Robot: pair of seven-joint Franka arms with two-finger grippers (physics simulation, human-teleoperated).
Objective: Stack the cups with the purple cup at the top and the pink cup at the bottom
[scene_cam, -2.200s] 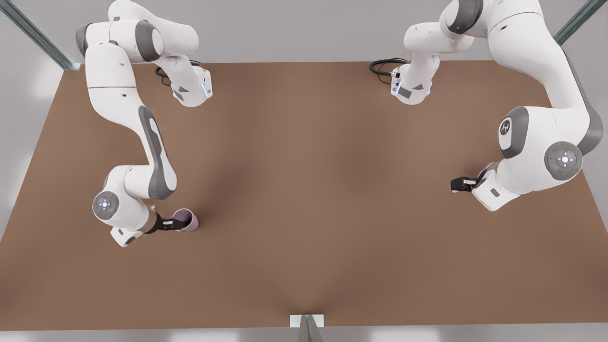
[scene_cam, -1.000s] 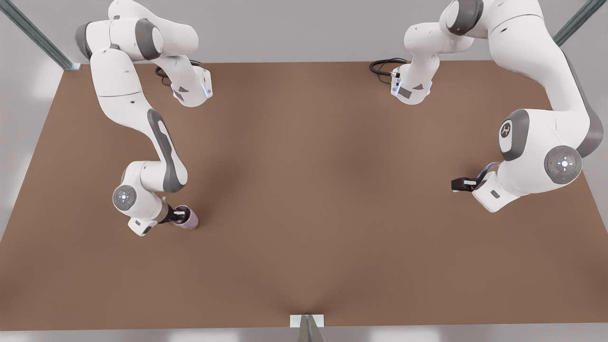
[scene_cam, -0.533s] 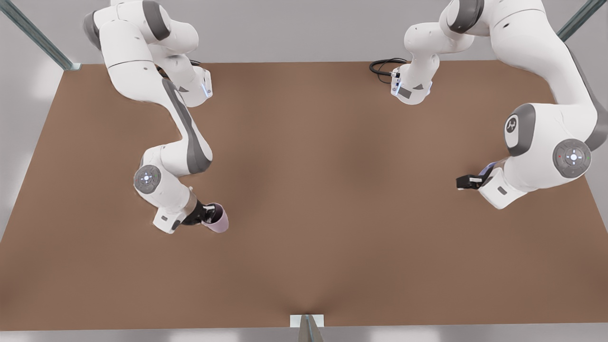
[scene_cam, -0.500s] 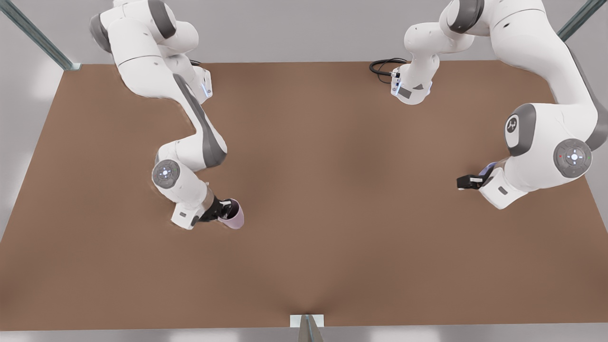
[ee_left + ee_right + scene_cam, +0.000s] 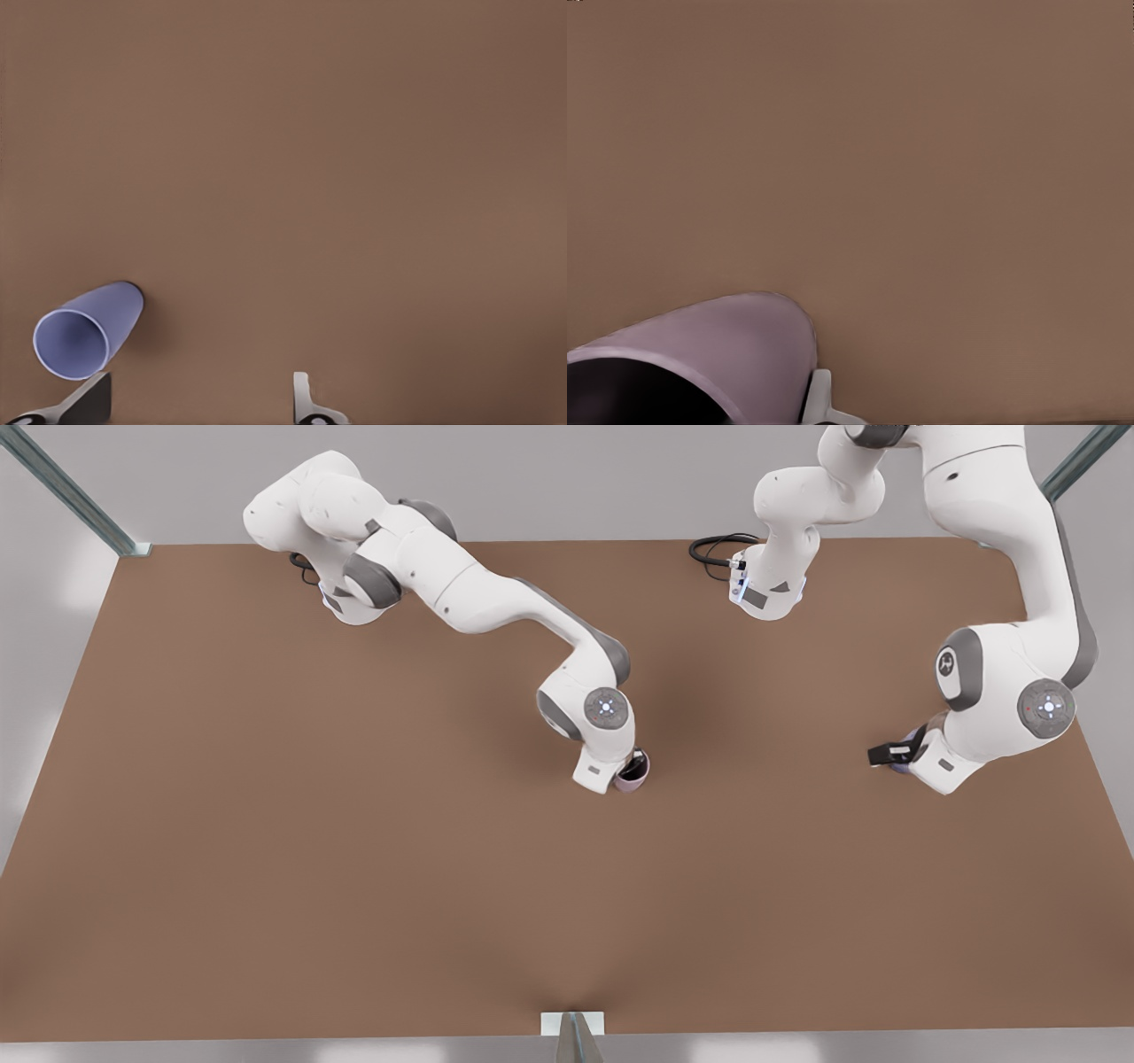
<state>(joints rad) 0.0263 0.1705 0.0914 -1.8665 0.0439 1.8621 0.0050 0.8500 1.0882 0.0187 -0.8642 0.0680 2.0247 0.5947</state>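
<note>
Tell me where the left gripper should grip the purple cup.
On the purple cup, probably the rim wall, one finger inside, one outside, approaching from its open mouth, which faces the left gripper. Its open fingers straddle bare table beside the cup.

The pink cup (image 5: 633, 771) is sitting near the table's (image 5: 266, 868) centre, in the right gripper (image 5: 625, 769). The purple cup (image 5: 902, 755) is sitting well apart at 3 o'clock from it, near the front view's right edge, beside the left gripper (image 5: 886, 754).
</note>
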